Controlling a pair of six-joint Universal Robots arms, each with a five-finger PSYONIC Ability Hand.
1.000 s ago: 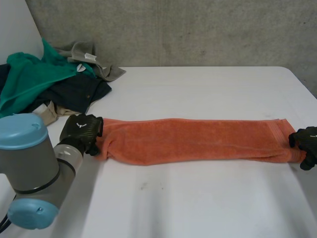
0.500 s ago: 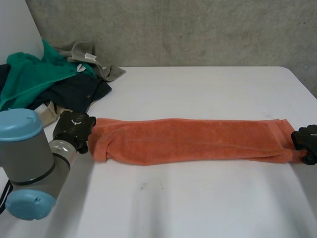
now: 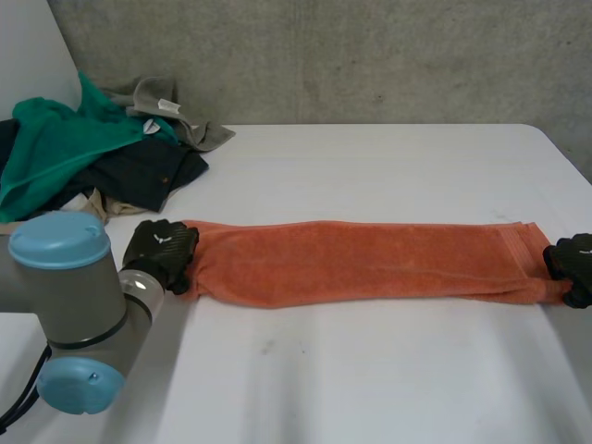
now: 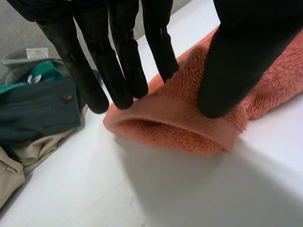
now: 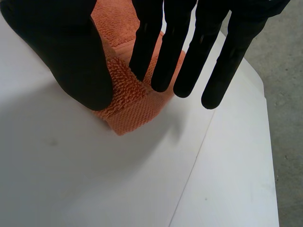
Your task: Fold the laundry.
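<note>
White worktop point(image 3: 388, 370) bears a long orange terry towel point(image 3: 361, 264); left hand point(image 3: 162, 252) and right hand point(image 3: 573, 264) pinch its ends between thumb and fingers point(image 4: 123, 61), probably tensioning it for folding.

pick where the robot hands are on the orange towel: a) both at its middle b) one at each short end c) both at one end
b: the left robot hand pinches one end of the orange towel, the right robot hand the opposite end.
</note>
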